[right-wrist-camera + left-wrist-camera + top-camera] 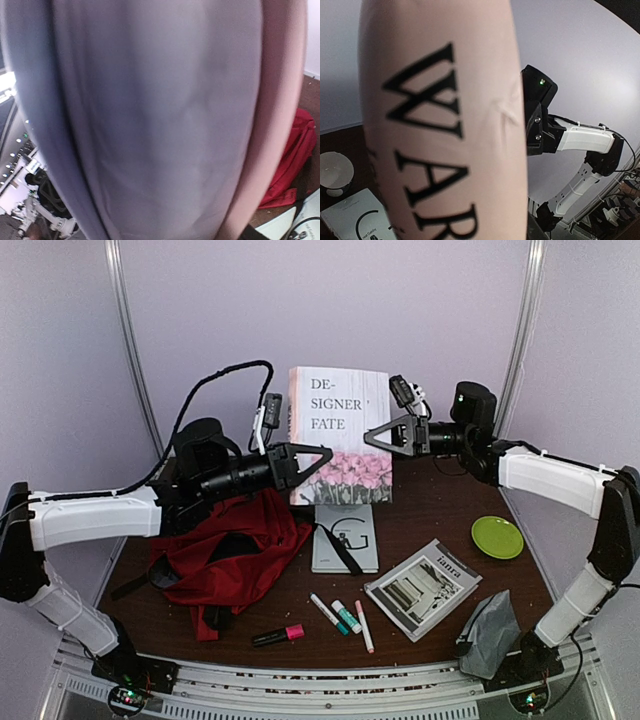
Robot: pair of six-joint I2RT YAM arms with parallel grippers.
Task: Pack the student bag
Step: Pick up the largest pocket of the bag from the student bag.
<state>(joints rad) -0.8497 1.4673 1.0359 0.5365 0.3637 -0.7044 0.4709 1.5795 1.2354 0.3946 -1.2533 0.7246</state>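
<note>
Arms stretched inward, my left hand (pixel 322 455) closed on the upright book (pixel 335 400), right hand opening beside it; student bag (pixel 240 540) slumps at seven o'clock from my left hand

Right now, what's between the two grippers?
The upright Designer Fate book stands between the left gripper and the right gripper, seen in the top view; both wrist views show it close up.

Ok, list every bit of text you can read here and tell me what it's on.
"DE-SIGNER FATE": cover of the big book, upright.
"WAR": large black letters on the pale book face filling the left wrist view, cut off at the bottom.
"G": one large letter on the grey book lying flat.
"ianra", roughly: magazine; small, unsure.
Labels on the markers: too small to read.
</note>
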